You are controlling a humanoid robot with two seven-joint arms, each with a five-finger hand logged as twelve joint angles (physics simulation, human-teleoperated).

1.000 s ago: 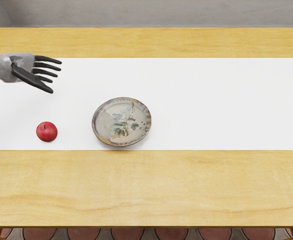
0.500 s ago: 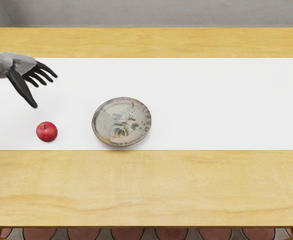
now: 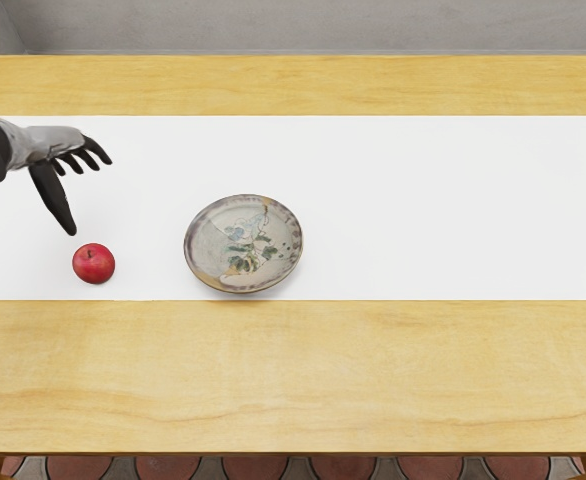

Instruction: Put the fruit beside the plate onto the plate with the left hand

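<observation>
I see left robot hand (image 3: 61,165) spread, empty, above apple (image 3: 93,263) | grasp, transfer to plate (image 3: 243,243) pending

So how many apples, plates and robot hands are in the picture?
apple: 1
plate: 1
left hand: 1
Total: 3

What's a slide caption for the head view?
Open left robot hand poised near round red apple, apart from patterned ceramic plate.
</observation>
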